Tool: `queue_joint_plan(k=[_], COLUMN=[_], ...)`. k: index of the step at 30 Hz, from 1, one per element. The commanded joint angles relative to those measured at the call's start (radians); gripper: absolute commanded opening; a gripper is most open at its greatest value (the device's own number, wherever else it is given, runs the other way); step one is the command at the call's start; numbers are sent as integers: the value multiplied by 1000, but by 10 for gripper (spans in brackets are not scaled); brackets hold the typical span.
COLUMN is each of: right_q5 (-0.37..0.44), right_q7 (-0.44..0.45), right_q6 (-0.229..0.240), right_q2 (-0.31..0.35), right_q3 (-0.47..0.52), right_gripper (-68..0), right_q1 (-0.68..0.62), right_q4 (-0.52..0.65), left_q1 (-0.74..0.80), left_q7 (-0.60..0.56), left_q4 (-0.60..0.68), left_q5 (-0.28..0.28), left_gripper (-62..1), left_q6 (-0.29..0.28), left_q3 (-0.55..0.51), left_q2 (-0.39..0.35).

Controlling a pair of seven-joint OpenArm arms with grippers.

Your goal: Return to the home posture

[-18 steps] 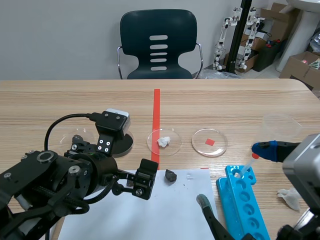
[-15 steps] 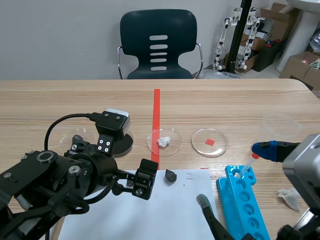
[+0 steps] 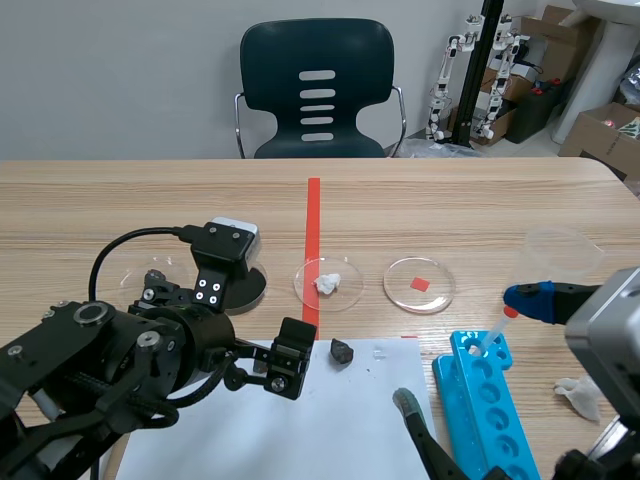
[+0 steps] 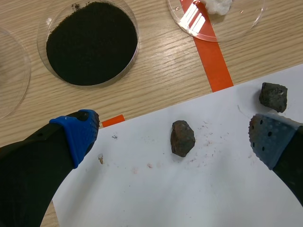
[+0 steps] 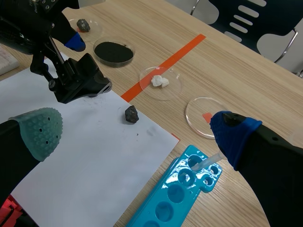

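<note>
My left gripper point(image 3: 285, 360) hangs open low over the white paper sheet point(image 3: 330, 430). In the left wrist view a small brown stone point(image 4: 182, 138) lies on the paper between its blue-padded fingers point(image 4: 78, 130), untouched. A black stone point(image 3: 342, 351) point(image 4: 273, 96) point(image 5: 131, 114) rests near the paper's far edge. My right gripper point(image 5: 135, 131) point(image 3: 467, 350) is open too, wide, above the paper's right side and the blue tube rack point(image 3: 490, 400) point(image 5: 177, 194). It holds nothing.
A dish of black powder point(image 4: 92, 42) point(image 5: 113, 51), a dish with white lumps point(image 3: 328, 283) and a dish with a red chip point(image 3: 419, 284) stand in a row beyond the paper. A small tube point(image 3: 497, 328) leans in the rack. A clear lid point(image 3: 563, 252) and crumpled tissue point(image 3: 580, 395) lie at the right.
</note>
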Motion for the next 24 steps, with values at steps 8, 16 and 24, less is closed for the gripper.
queue_joint_plan(k=[8, 16, 24], right_q5=[11, 11, 11], right_q7=[18, 18, 18], right_q6=[0, 0, 0], right_q2=[10, 10, 10], right_q3=[4, 4, 4], right_gripper=[4, 4, 4], right_q1=[7, 7, 7], right_q4=[10, 10, 10], left_q1=[-4, 67, 134], left_q7=[-38, -256, -408], left_q4=[7, 79, 148], left_q5=[-7, -85, -131], left_gripper=[14, 14, 14], left_q6=[-6, -127, -229], left_q3=[-1, -1, -1], left_q2=[1, -71, -228])
